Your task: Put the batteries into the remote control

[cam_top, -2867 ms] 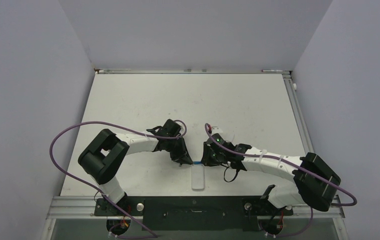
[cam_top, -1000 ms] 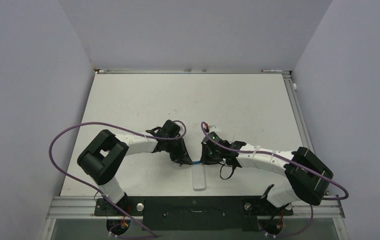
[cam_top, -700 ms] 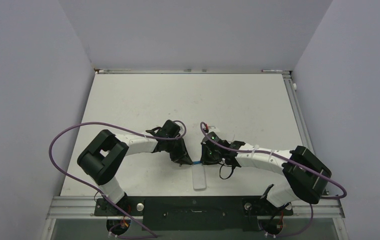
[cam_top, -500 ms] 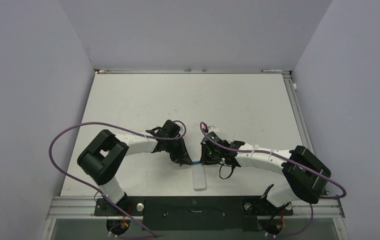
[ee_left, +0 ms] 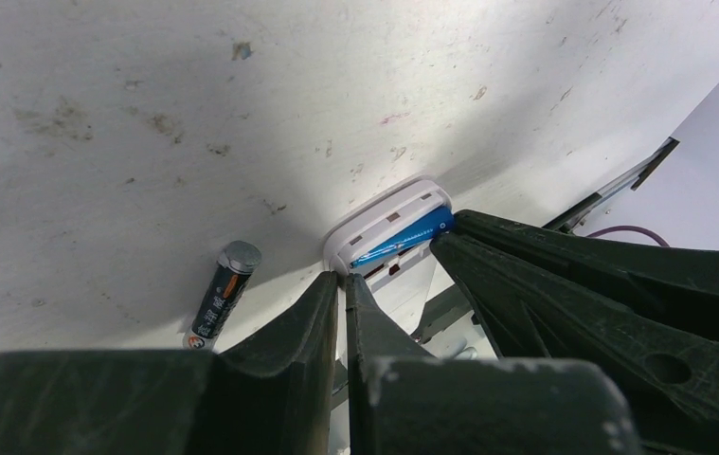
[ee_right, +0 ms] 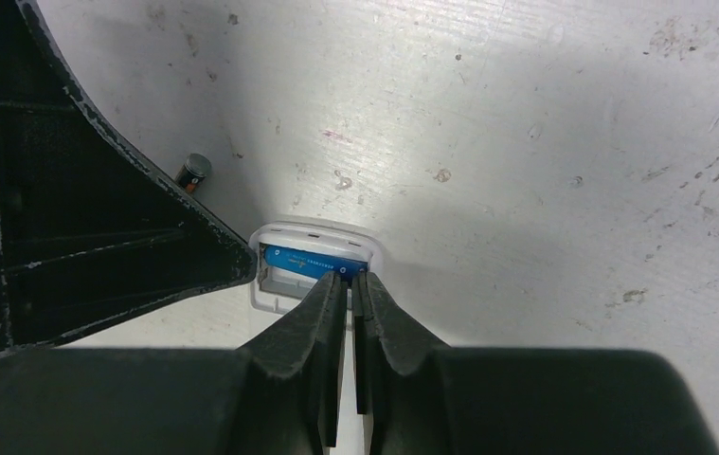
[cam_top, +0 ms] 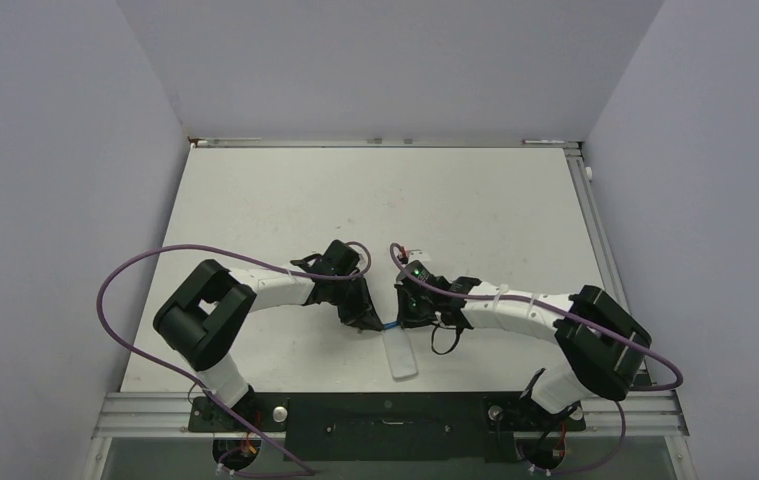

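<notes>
Right wrist cam gives the best look: the blue battery (ee_right: 310, 263) sits in the open battery bay (ee_right: 268, 275) at the end of the remote control (ee_right: 313, 232). The right claw (ee_right: 348, 284) is pinched nearly together with nothing between the fingers, tips pressing on that battery. The left claw (ee_left: 343, 282) is squeezed just as narrow, tips against the rim of the same end, bracing it I think. The dark battery (ee_left: 225, 292) lies loose on the counter (cam_top: 285, 200) just beside the left claw, not loaded yet.

My worry: the remote control is only pinned at one end, so an off-centre push could pivot or skid it. If the blue battery is only half seated, it might pop out once the tips lift. The left claw could also nudge the dark battery and roll it away.

From the top cam, the remote control lies flat with its long axis near-to-far, bay end toward the far side between the claws, near end swung slightly right. The blue battery looks crosswise to that axis.
</notes>
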`<state>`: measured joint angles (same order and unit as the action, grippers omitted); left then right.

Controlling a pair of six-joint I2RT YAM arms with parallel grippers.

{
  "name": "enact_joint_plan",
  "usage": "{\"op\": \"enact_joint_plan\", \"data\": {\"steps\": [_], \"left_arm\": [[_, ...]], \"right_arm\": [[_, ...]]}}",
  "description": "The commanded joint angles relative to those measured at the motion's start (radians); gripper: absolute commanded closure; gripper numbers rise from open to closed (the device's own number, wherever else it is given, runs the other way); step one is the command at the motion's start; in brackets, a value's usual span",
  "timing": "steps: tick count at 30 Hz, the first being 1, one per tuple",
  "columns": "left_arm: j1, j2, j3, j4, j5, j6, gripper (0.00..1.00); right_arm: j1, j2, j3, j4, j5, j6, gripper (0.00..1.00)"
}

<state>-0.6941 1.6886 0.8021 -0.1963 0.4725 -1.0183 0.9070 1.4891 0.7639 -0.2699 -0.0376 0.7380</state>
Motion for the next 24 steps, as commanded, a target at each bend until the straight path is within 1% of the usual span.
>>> {"op": "enact_joint_plan", "data": {"steps": [1, 20, 21, 24], "left_arm": [[-0.005, -0.027, 0.006, 0.057, 0.012, -0.009, 0.96], [0.002, -0.022, 0.003, 0.07, 0.026, 0.0, 0.97], [0.003, -0.02, 0.002, 0.071, 0.027, 0.0, 0.97], [0.004, -0.02, -0.001, 0.074, 0.026, 0.0, 0.97]], "right_arm": [[0.04, 0.047, 0.047, 0.01, -0.024, -0.01, 0.91], [0.122, 0.161, 0.141, -0.128, 0.034, -0.067, 0.92], [0.126, 0.166, 0.146, -0.137, 0.063, -0.07, 0.91], [0.135, 0.183, 0.15, -0.152, 0.085, -0.072, 0.91]]}}
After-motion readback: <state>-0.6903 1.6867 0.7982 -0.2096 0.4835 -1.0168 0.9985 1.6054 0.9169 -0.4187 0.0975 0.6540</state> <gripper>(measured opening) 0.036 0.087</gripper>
